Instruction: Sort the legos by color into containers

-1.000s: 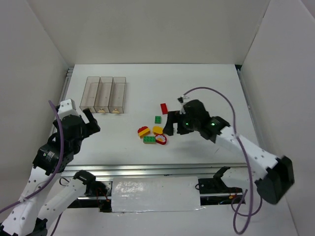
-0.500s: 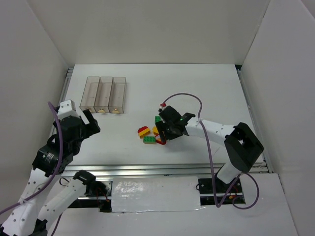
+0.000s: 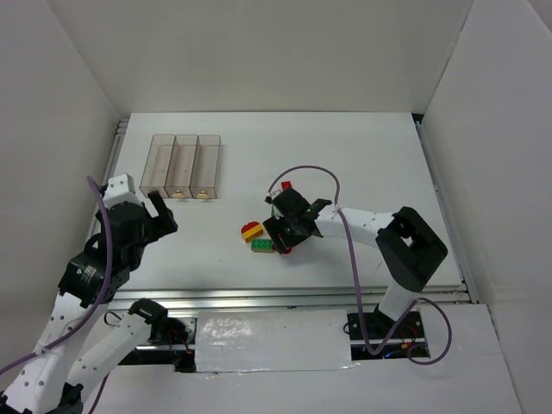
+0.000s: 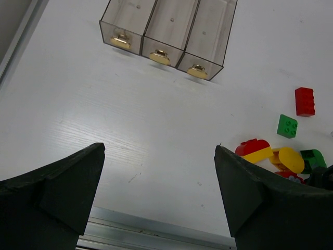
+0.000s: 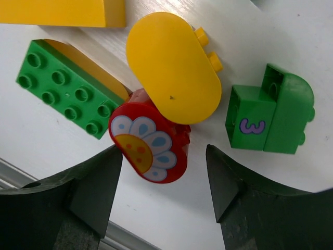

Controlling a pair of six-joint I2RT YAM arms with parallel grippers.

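Note:
The legos lie in a cluster at mid-table. In the right wrist view a red rounded brick with a flower picture (image 5: pixel 151 143) lies between my open right gripper's (image 5: pixel 164 172) fingers, nearer the left one. A yellow oval brick (image 5: pixel 171 67), a green studded brick (image 5: pixel 67 88) and a green brick marked 3 (image 5: pixel 268 112) lie around it. The top view shows the right gripper (image 3: pixel 280 235) low over the cluster, beside a red-and-yellow brick (image 3: pixel 251 230). The clear containers (image 3: pixel 181 166) stand at the back left. My left gripper (image 3: pixel 159 216) is open and empty.
A red rectangular brick (image 4: pixel 304 101) and a small green square brick (image 4: pixel 287 126) lie apart from the cluster, toward the back. The containers (image 4: pixel 169 31) have brass knobs on their near ends. A metal rail (image 4: pixel 156 234) runs along the table's front edge.
My right gripper has moved left and down onto the lego cluster, covering some bricks in the top view. The left arm has barely moved.

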